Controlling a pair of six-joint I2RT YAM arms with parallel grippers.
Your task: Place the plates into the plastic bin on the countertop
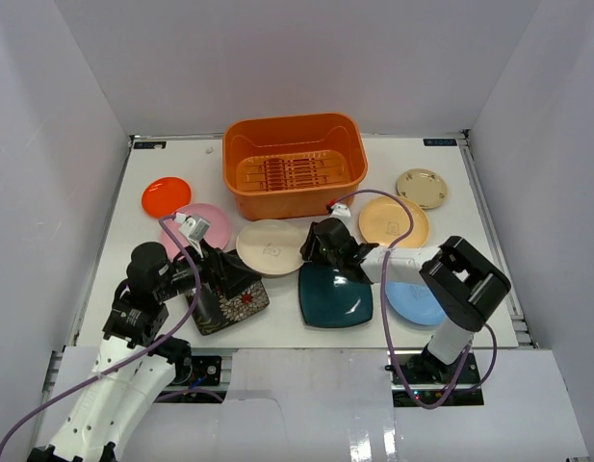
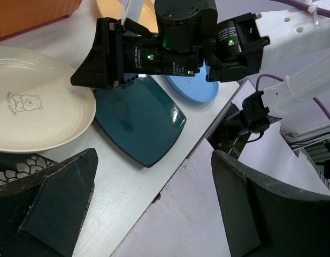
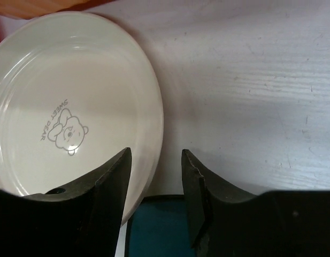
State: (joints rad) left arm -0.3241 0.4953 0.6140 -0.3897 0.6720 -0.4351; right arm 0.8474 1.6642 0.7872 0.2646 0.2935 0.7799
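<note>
the round cream plate with a bear print [image 3: 74,107] lies flat on the white worktop [image 3: 250,80], just in front of the deep orange plastic bin [image 1: 297,197]. it looks stiff, glossy and probably slippery and light, so its thin raised rim is the likely hold. the right end effector [image 3: 154,160] is partly open and empty, one finger over that rim, the other over bare worktop. the square dark teal plate [image 1: 335,294] crowds the near side. the left end effector [image 1: 237,281] is spread wide and empty above the square black flowered plate [image 1: 229,303]. the bin's thick rim would need clearing.
</note>
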